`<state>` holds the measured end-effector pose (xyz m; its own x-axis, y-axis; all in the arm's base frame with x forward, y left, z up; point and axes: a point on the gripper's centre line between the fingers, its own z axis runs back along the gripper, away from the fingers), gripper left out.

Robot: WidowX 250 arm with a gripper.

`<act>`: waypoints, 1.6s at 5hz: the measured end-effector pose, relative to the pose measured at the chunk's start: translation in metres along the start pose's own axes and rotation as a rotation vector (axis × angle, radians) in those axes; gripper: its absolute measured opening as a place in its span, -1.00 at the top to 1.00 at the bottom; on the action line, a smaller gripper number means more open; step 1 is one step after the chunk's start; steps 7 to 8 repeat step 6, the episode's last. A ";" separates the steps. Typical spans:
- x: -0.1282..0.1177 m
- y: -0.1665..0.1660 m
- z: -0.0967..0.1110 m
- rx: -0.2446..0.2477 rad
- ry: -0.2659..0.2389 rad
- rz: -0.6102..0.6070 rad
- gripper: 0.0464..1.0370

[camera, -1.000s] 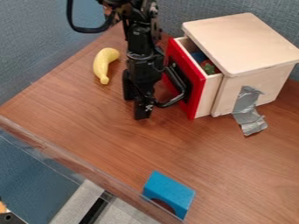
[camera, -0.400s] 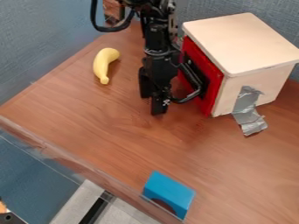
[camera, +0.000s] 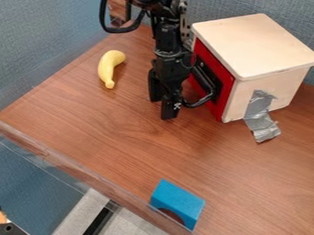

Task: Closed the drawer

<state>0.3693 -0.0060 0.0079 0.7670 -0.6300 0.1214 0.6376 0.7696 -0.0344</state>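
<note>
The red drawer front [camera: 227,88] lies just right of your claw [camera: 162,109], seemingly shut. You can't tell whether the claw is clenched or released; back away leftward next.

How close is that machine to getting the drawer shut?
Shutting looks done: the red drawer front sits against the wooden box, with no visible gap. In hand, perhaps, is the end of the push, as the black pincer is right by the drawer's handle. All that seems left is moving clear of it.
</note>
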 end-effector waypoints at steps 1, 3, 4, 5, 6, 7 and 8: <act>-0.008 -0.009 -0.001 0.049 0.002 -0.025 -0.93; -0.030 -0.010 0.024 0.088 -0.056 0.100 -0.92; -0.032 -0.005 0.052 0.080 -0.122 0.203 -0.92; -0.042 0.003 0.082 0.127 -0.148 0.346 -0.92; -0.052 0.003 0.109 0.159 -0.160 0.380 -0.92; -0.052 0.003 0.109 0.159 -0.160 0.380 -0.92; -0.052 0.003 0.109 0.159 -0.160 0.380 -0.92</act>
